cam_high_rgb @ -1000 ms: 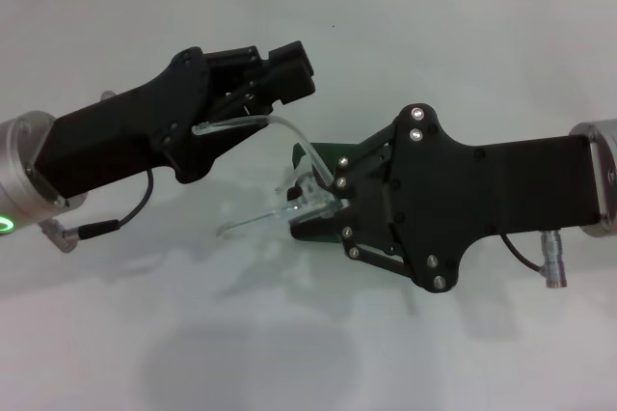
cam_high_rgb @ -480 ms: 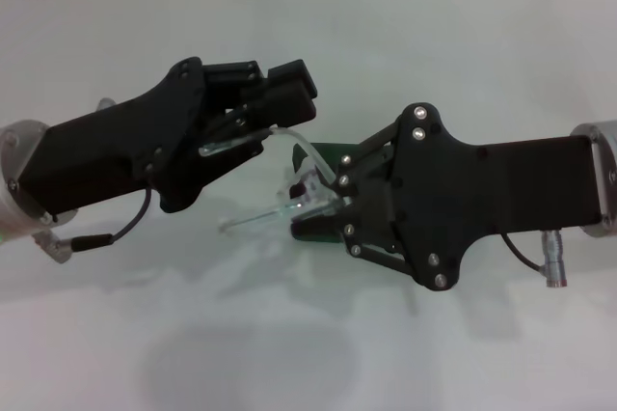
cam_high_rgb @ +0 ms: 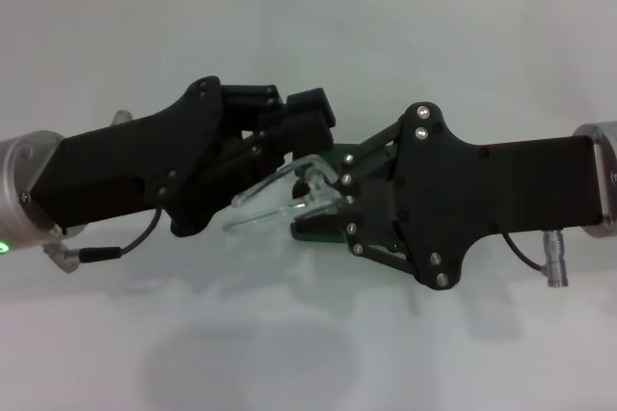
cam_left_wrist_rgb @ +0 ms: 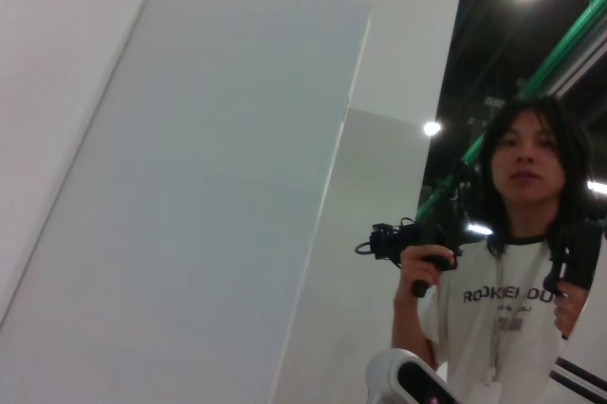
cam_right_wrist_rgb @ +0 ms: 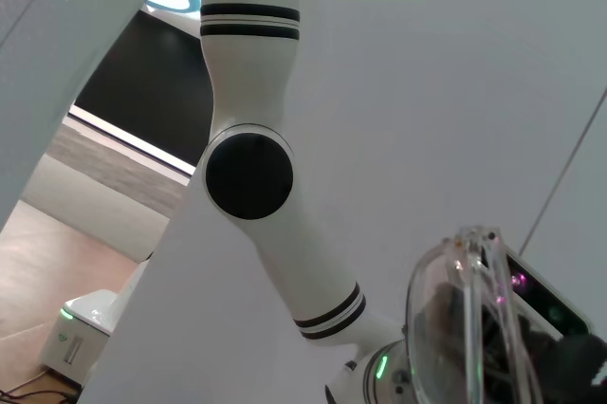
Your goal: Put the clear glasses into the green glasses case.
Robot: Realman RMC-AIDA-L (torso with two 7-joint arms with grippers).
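The clear glasses [cam_high_rgb: 289, 201] hang above the white worktop [cam_high_rgb: 308, 353] between both arms, likely being folded so they fit the green glasses case [cam_high_rgb: 333, 155] lying just beneath. The right end effector [cam_high_rgb: 333, 206] is clamped on the frame; the left end effector [cam_high_rgb: 289, 136] presses near one temple, its opening unclear

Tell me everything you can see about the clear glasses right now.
The clear glasses have a fully transparent, colourless frame and thin arms that look like plastic. They are held up off the white table, between the two black grippers, tilted, above the near end of the green glasses case, which is mostly hidden. The right gripper holds the frame; the left gripper is at the other side. The right wrist view shows one lens close up.
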